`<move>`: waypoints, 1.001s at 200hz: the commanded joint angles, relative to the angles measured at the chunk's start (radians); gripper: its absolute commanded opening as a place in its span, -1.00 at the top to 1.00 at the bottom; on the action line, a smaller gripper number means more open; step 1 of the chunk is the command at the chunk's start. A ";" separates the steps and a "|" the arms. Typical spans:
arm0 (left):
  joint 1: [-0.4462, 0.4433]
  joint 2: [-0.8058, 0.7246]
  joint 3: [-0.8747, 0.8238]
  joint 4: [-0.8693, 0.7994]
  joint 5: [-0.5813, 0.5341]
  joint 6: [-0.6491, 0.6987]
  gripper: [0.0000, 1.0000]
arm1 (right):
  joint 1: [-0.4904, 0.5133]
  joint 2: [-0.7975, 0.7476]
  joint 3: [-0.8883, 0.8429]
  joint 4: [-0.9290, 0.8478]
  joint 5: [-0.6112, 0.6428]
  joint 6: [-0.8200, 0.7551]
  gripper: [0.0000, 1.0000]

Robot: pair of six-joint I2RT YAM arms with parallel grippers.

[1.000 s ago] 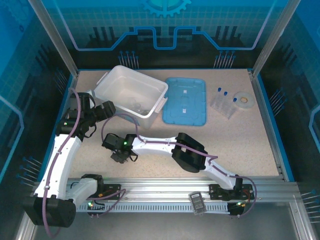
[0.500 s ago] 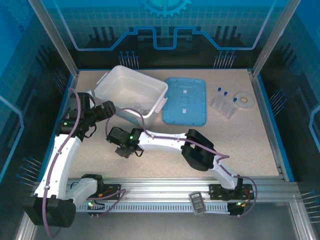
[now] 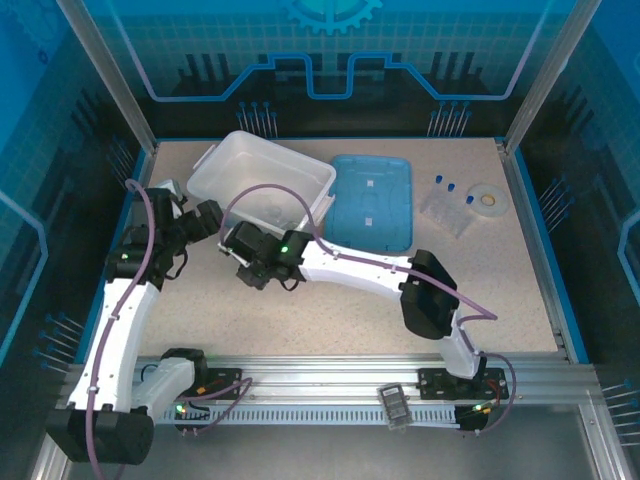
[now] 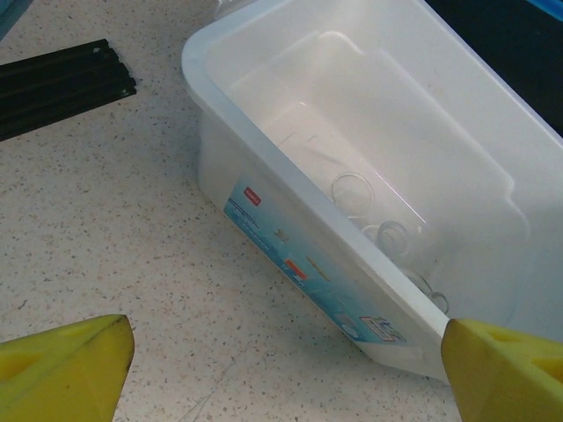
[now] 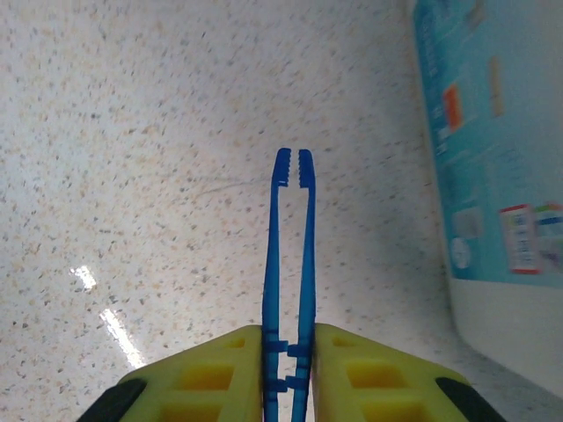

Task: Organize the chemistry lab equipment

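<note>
Thin blue tweezers (image 5: 290,264) stick out from between the yellow fingers of my right gripper (image 5: 289,369), which is shut on them just left of the white bin's labelled wall (image 5: 493,176). From above, the right gripper (image 3: 256,268) hovers at the bin's near side. Small clear glass beakers (image 4: 369,211) lie inside the white bin (image 4: 264,114). My left gripper (image 4: 281,369) is open over bare table beside the bin's near corner, and from above that left gripper (image 3: 205,222) is at the bin's left. Slim clear tubes with blue caps (image 3: 447,205) lie at the back right.
A blue lid (image 3: 371,200) lies flat right of the bin (image 3: 262,180). A white tape ring (image 3: 486,199) sits by the tubes. A black ridged part of my right arm shows beside the bin. Speckled tabletop spreads open in front.
My right arm has swung up toward the bin's near wall, carrying the tweezers. The left arm shifted slightly back and left.
</note>
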 commanded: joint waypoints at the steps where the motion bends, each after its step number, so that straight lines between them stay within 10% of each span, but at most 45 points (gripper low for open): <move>1: 0.016 -0.034 -0.011 -0.007 -0.032 0.004 -0.84 | -0.024 -0.053 0.051 -0.028 0.023 -0.033 0.58; 140: 0.018 0.010 -0.020 0.013 0.061 0.023 -0.89 | -0.281 0.277 0.737 -0.249 -0.045 -0.165 0.56; 200: 0.017 0.030 -0.024 0.021 0.112 0.023 -0.89 | -0.371 0.371 0.759 -0.175 -0.116 -0.225 0.57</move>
